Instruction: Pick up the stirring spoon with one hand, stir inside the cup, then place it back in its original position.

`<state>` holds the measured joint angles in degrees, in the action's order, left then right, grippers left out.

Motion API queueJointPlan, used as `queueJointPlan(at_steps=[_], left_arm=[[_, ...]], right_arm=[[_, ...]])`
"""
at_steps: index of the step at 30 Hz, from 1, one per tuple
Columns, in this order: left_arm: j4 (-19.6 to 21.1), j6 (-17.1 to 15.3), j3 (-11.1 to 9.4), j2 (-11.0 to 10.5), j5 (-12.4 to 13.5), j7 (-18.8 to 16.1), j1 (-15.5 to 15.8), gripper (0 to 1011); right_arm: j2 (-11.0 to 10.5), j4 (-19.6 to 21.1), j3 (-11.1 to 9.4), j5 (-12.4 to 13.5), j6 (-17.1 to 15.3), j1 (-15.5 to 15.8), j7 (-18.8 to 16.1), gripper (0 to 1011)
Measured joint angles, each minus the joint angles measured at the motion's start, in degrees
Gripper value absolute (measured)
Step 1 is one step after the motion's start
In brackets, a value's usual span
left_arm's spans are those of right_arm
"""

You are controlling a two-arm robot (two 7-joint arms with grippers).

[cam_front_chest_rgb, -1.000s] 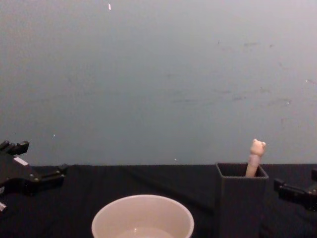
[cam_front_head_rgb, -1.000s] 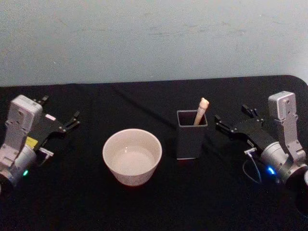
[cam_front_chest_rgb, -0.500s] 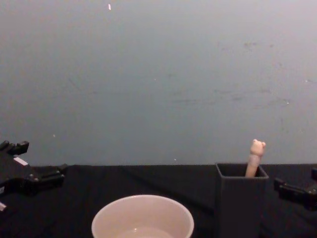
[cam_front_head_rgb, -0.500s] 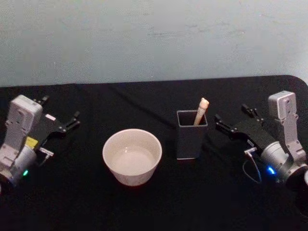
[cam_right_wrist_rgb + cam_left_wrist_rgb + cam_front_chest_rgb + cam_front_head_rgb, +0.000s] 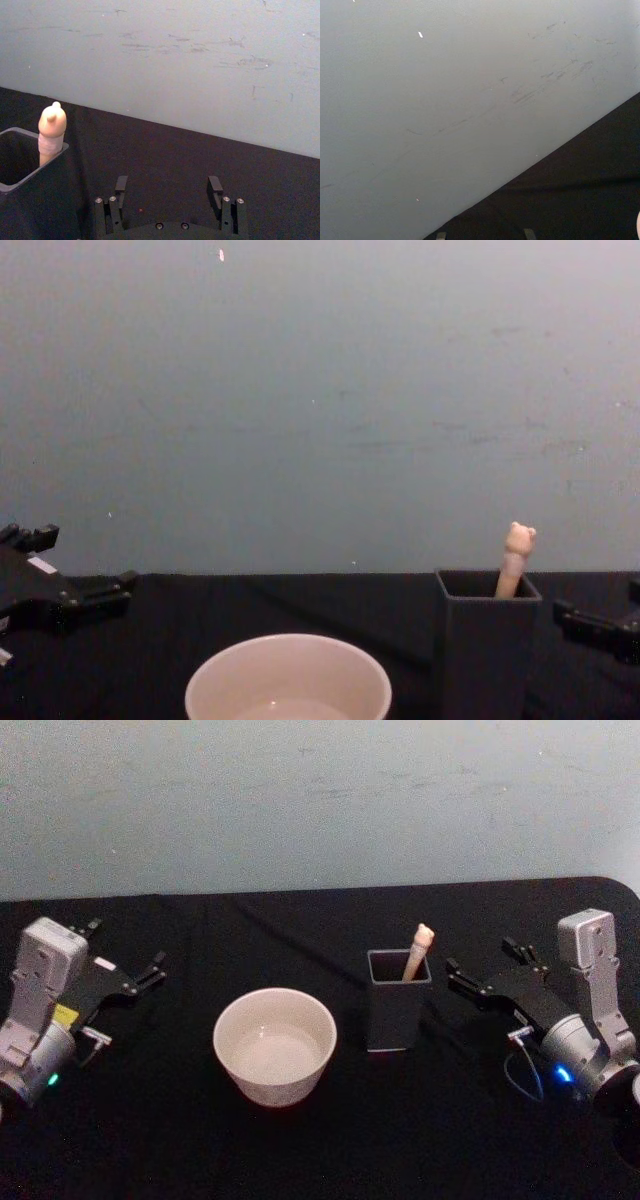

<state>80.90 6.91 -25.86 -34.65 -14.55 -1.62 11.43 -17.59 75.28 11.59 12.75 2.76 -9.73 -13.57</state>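
Note:
The stirring spoon leans in the dark grey square holder, the original position, right of centre. Its bear-head top pokes above the rim, and its bowl is hidden inside. The cream-white cup stands left of the holder and holds nothing I can see. My right gripper rests open just right of the holder, apart from it. In the right wrist view its fingers stand wide, with the spoon off to one side. At the table's left, far from the cup, my left gripper is open.
A black cloth covers the table, and a plain blue-grey wall rises behind it. The table's far right corner is rounded. In the chest view the cup and holder stand between the two grippers.

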Motion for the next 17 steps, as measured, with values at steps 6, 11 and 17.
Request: queueJointPlan(at_steps=[6,11,17], left_arm=[[0.0,0.0,0.0,0.0,0.0,0.0,0.0,1001],[0.0,0.0,0.0,0.0,0.0,0.0,0.0,1001],[0.0,0.0,0.0,0.0,0.0,0.0,0.0,1001]], right_arm=[[0.0,0.0,0.0,0.0,0.0,0.0,0.0,1002],[0.0,0.0,0.0,0.0,0.0,0.0,0.0,1002],[0.0,0.0,0.0,0.0,0.0,0.0,0.0,1002]])
